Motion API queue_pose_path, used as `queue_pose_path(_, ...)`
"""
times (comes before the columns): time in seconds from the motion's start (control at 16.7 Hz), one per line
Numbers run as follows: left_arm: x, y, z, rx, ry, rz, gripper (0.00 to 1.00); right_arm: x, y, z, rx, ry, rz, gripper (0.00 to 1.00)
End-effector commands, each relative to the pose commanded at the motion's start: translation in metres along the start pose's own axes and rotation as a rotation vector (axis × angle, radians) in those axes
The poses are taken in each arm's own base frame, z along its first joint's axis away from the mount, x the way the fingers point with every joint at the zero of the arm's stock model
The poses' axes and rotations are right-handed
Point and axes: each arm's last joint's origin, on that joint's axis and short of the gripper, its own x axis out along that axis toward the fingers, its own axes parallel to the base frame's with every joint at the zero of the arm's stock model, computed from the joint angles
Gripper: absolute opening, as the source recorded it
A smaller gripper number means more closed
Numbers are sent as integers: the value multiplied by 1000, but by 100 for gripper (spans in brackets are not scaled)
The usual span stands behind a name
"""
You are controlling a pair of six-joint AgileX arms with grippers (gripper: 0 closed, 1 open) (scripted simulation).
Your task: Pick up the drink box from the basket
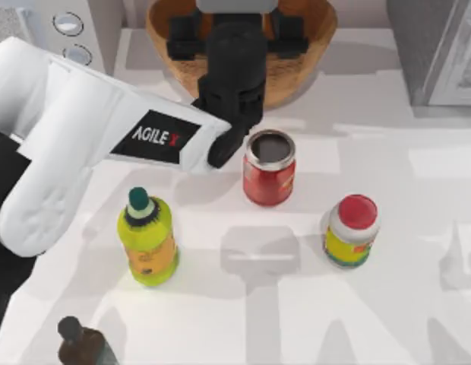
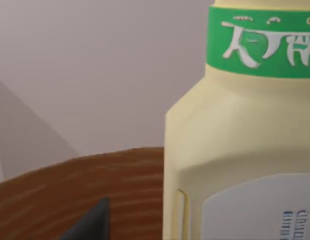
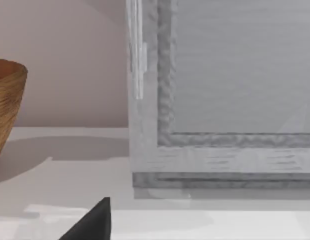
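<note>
Left wrist view, drink box (image 2: 235, 150) close before left gripper (image 1: 235, 34)

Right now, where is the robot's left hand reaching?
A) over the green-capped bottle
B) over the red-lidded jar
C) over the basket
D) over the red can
C: in the top view the left gripper hangs over the basket at the table's far edge, away from the jars and bottle.

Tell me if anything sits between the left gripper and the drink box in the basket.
Nothing visible does. The left gripper is over the basket, and the left wrist view shows the drink box right in front of it, above the basket's rim.
</note>
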Motion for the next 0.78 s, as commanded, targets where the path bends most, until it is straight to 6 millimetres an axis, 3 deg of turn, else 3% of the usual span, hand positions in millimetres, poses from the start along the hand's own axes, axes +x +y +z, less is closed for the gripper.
queue_pose_path(0.48, 4, -1, -1, -5, -5, 0, 100, 0, 0, 0, 0, 0, 0, 100)
queue_pose_path(0.78, 31, -4, -4, 0, 1, 0, 100, 0, 0, 0, 0, 0, 0, 100)
